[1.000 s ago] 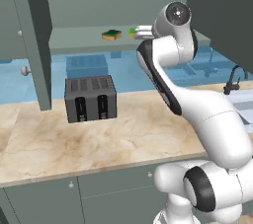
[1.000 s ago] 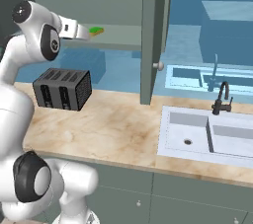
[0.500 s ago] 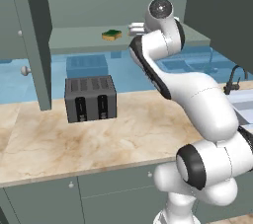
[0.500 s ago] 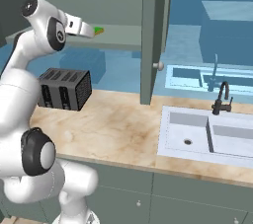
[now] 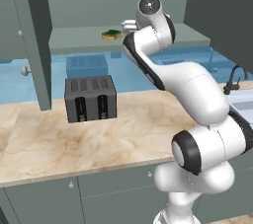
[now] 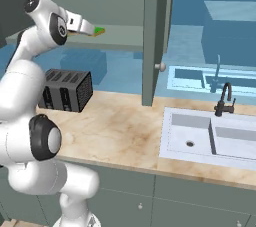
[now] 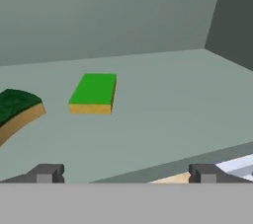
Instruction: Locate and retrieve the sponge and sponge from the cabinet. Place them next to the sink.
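Hand view is showing the fingers [image 7: 126,173] spread wide apart, gripping nothing. Both sponges, the bright green sponge [image 7: 94,93] and the dark-topped sponge [image 7: 16,111], are lying on the cabinet shelf [image 7: 163,99]; neither is sitting beside the sink [image 6: 210,138] yet.

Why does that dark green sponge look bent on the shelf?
The yellow sponge with the dark green top looks bent because its outline is curved, but it lies flat on the cabinet shelf. The bright green sponge beside it lies flat. The open gripper touches neither. Nothing else looks odd.
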Controlling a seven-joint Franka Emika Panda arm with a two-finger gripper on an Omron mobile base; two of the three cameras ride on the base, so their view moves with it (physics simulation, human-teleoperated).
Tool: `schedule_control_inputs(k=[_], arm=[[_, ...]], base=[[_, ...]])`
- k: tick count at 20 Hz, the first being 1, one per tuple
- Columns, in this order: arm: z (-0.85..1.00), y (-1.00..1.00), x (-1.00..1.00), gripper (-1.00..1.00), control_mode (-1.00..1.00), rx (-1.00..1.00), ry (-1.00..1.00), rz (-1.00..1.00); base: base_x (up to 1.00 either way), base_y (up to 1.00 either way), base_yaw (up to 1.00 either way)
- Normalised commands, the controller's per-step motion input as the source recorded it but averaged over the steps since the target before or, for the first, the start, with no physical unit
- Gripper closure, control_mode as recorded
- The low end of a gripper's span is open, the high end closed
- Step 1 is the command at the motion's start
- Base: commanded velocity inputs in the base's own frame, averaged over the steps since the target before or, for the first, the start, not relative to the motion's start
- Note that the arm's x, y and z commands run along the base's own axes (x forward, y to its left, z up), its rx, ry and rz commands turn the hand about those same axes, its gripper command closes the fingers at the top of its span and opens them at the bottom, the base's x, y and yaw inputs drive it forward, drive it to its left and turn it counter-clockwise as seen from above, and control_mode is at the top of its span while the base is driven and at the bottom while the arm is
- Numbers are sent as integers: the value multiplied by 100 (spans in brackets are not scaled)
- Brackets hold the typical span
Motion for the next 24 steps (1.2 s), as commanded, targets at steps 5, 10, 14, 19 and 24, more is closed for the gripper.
schedule_control_inputs(k=[5, 10, 14, 19, 24], arm=[[0, 14, 32, -100, -100, 0, 0, 0], [0, 5, 34, -100, -100, 0, 0, 0], [-5, 0, 35, -100, -100, 0, 0, 0], [-7, 0, 32, -100, -100, 0, 0, 1], [-9, -1, 33, -100, -100, 1, 0, 5]], base=[[0, 0, 0], [0, 0, 0], [0, 0, 0], [0, 0, 0], [0, 0, 0]])
